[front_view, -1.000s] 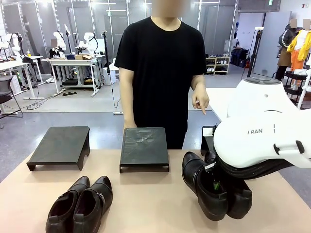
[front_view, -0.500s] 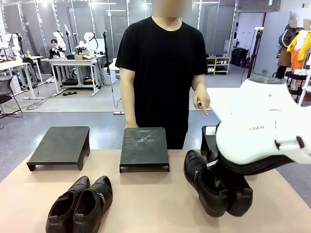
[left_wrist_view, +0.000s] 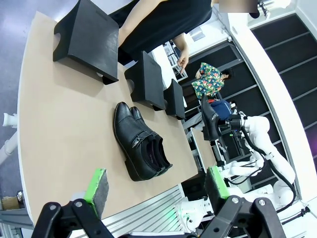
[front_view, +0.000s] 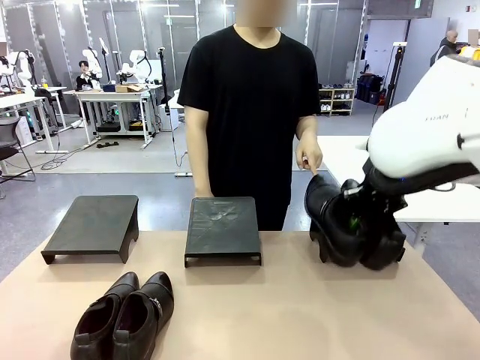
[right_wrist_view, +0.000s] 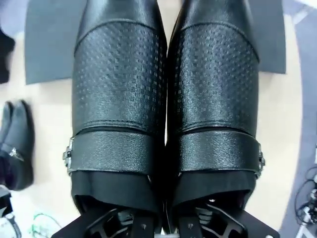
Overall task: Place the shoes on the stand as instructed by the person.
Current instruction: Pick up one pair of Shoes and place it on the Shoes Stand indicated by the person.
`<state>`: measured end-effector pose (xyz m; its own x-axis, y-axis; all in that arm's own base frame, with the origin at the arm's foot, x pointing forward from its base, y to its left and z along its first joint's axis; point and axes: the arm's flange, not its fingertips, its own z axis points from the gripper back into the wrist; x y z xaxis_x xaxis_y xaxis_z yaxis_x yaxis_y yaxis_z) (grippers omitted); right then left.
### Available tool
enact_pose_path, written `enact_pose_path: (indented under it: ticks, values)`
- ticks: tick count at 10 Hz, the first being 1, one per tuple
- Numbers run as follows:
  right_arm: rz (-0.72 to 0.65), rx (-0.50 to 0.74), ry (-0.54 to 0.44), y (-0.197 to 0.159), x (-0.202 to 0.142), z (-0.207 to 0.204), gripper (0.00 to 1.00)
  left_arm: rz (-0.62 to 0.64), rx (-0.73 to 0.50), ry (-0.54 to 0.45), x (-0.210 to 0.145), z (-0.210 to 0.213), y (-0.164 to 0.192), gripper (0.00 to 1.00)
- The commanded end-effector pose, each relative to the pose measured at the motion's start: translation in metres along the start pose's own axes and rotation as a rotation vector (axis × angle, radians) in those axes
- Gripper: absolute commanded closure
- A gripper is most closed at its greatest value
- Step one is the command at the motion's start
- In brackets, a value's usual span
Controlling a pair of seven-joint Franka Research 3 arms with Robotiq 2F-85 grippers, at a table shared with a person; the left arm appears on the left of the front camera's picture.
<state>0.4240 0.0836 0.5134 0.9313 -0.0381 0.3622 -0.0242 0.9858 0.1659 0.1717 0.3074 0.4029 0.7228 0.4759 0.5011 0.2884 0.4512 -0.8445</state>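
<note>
The right pincer (front_view: 352, 223), clamped on a pair of black shoes (front_view: 330, 214), holds them above the worktop (front_view: 247, 315) near the person's pointing hand (front_view: 309, 159), apparently bound for the stand (left_wrist_view: 174, 98) indicated; the left pincer (left_wrist_view: 156, 183) hangs open.

Front: fixed low at the robot's edge of the table (front_view: 247, 315), facing across toward the person (front_view: 251, 112), at middling range. Left wrist: high, well back, rolled sideways, looking down past own pads (left_wrist_view: 96, 186) along the whole tabletop. Right wrist: very close, looking down along the held pair (right_wrist_view: 166, 99) onto a stand (right_wrist_view: 49, 44). Shared by all three: the resting pair (front_view: 124, 315), at the left edge for the right wrist. Shared by front and left wrist: stands, person, table, held pair, far off in the latter.
</note>
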Motion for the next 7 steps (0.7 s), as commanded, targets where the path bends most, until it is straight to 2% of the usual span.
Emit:
enact_pose_path:
  ticks: [1,5,7]
  values:
    - [0.019,-0.017,-0.036,-0.007,0.039,-0.001,0.89,-0.020,-0.017,-0.014,0.004,0.003,0.001,0.00]
    - [0.019,-0.102,-0.110,-0.043,0.117,-0.026,0.89,-0.020,-0.017,-0.014,0.004,0.003,0.001,0.00]
    - [0.058,-0.107,-0.097,-0.066,0.147,-0.046,0.89,-0.020,-0.017,-0.014,0.004,0.003,0.001,0.00]
